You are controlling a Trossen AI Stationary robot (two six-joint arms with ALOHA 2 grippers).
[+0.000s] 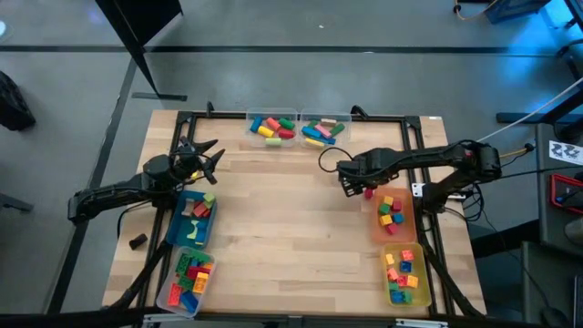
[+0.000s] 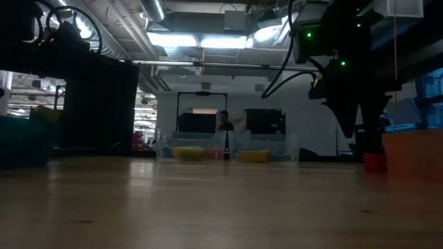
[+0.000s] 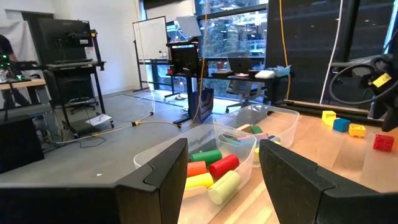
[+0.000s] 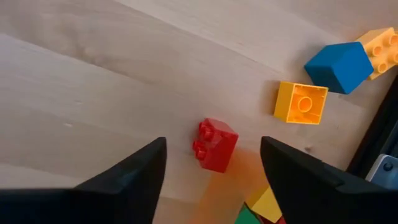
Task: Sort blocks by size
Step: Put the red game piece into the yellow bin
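A small red block (image 4: 214, 144) lies on the bare wood on its side, studs level, just beside the orange bin (image 1: 397, 228). My right gripper (image 4: 214, 180) hangs above it, pointing down, open, its fingers standing either side of the block without touching it. In the high view this gripper (image 1: 357, 185) is right of the table's middle, with the red block (image 1: 369, 193) at its tip. A yellow block (image 4: 301, 102), a blue block (image 4: 339, 65) and an orange-yellow one (image 4: 382, 50) lie loose nearby. My left gripper (image 1: 208, 155) waits open at the left, above the table.
Two clear bins (image 1: 273, 128) (image 1: 324, 129) with long blocks stand at the far edge. A blue bin (image 1: 193, 219) and a clear bin (image 1: 187, 281) stand at the left, a yellow bin (image 1: 405, 273) at the near right. The wood in the middle is bare.
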